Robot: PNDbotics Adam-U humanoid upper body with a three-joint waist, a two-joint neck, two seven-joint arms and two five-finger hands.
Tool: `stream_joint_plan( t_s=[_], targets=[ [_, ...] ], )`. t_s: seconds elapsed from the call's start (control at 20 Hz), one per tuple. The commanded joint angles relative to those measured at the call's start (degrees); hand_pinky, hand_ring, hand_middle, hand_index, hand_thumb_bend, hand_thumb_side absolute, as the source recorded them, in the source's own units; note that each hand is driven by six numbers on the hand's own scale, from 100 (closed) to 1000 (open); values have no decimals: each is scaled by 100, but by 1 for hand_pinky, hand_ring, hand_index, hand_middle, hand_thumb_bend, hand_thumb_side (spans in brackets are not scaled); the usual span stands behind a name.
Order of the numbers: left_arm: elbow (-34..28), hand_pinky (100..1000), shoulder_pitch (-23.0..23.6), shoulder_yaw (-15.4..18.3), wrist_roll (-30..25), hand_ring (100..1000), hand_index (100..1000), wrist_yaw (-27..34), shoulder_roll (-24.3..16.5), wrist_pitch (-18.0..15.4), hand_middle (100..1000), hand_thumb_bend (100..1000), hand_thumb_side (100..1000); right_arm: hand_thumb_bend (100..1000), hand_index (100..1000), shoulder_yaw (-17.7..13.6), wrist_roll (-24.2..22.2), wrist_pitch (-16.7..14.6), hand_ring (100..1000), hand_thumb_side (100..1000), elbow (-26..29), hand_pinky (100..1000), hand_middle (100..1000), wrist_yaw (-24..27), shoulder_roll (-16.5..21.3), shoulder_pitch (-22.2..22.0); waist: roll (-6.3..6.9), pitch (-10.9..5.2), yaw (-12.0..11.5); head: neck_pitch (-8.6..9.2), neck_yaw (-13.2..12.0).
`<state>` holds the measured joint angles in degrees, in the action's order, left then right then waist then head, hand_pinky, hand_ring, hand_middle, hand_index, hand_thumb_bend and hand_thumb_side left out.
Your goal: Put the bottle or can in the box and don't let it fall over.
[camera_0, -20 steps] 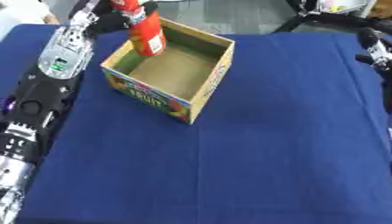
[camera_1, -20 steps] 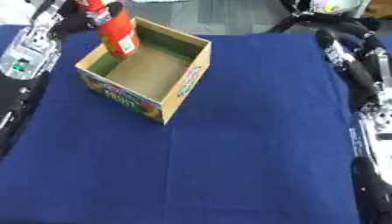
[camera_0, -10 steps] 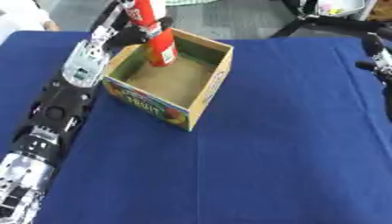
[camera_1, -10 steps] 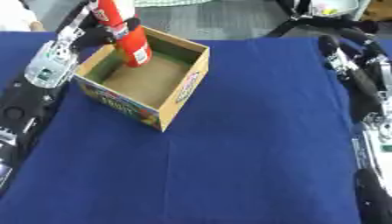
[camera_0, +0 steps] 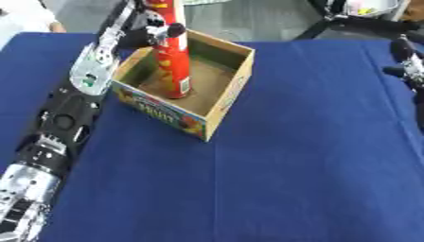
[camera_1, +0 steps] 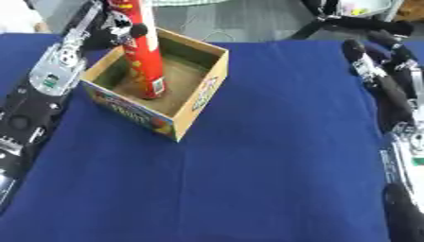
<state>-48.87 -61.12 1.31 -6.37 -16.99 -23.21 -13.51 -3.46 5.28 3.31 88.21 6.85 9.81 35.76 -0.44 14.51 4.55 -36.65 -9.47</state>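
A tall red can (camera_0: 173, 56) stands upright inside the open cardboard box (camera_0: 217, 108), with its bottom on the box floor near the middle. The box sits on the blue cloth of the desk (camera_0: 298, 160), toward the far left corner, and it is turned a little askew. Its front wall has colourful printing.

The left hand (camera_0: 154, 32) comes in along the left edge of the desk and holds the upper part of the can; its fingers are curled around the can just above the box rim. The top of the can goes out of the picture.

The right hand (camera_1: 377, 45) is near the far right corner of the desk, well apart from the box. It holds nothing; whether its fingers are straight or curled, I cannot tell.
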Motion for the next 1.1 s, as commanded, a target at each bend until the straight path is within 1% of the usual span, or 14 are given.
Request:
stream_joint_plan(
  t_s=[0.05, 0.1, 0.15, 0.2, 0.3, 0.55, 0.75, 0.8, 0.85, 1.1],
  targets=[
    [-81, 1000, -121, 76, 103, 982, 931, 54, -180, 4, 765, 747, 561, 693, 796, -2, -14, -6, 953, 440, 112, 734, 1000, 33, 83, 61, 5, -119, -17, 9, 15],
    [-95, 995, -99, 87, 147, 976, 899, 134, -189, 26, 758, 702, 566, 693, 796, -7, -10, -7, 953, 440, 111, 734, 1000, 34, 89, 51, 8, -126, -28, -9, 28],
    [-116, 993, -68, 85, 180, 974, 882, 219, -207, 55, 757, 688, 564, 693, 796, -14, -4, -8, 953, 440, 110, 735, 1000, 33, 99, 39, 12, -136, -40, -30, 45],
    [-144, 989, -34, 75, 202, 967, 843, 294, -230, 82, 751, 671, 568, 693, 796, -20, 1, -9, 953, 439, 108, 735, 1000, 32, 113, 27, 17, -147, -56, -50, 62],
    [-223, 983, 70, 42, 204, 960, 824, 470, -296, 123, 744, 652, 568, 693, 796, -42, 20, -9, 953, 442, 99, 735, 1000, 27, 154, -7, 31, -180, -107, -109, 110],
    [-679, 989, 500, -103, -85, 975, 836, 867, -560, 165, 768, 666, 577, 693, 796, -108, 84, -14, 953, 445, 75, 735, 1000, 12, 256, -124, 54, -313, -281, -275, 337],
    [-1069, 995, 819, -115, -364, 981, 842, 1184, -732, 295, 774, 663, 591, 694, 797, -155, 138, -19, 952, 449, 64, 735, 1000, 2, 297, -196, 43, -412, -402, -344, 455],
    [-1164, 997, 895, -115, -441, 982, 842, 1269, -772, 343, 774, 644, 632, 694, 797, -164, 148, -21, 952, 450, 62, 735, 1000, -3, 304, -209, 40, -432, -424, -360, 475],
    [-1257, 998, 979, -107, -503, 982, 842, 1360, -811, 395, 773, 648, 597, 693, 797, -175, 158, -22, 952, 452, 61, 735, 1000, -7, 312, -223, 38, -455, -452, -381, 497],
    [-1881, 1000, 1535, -26, -650, 984, 840, 1889, -1042, 623, 774, 615, 607, 694, 797, -223, 217, -25, 952, 456, 52, 736, 1000, -31, 367, -299, 38, -564, -581, -513, 606]
  ],
)
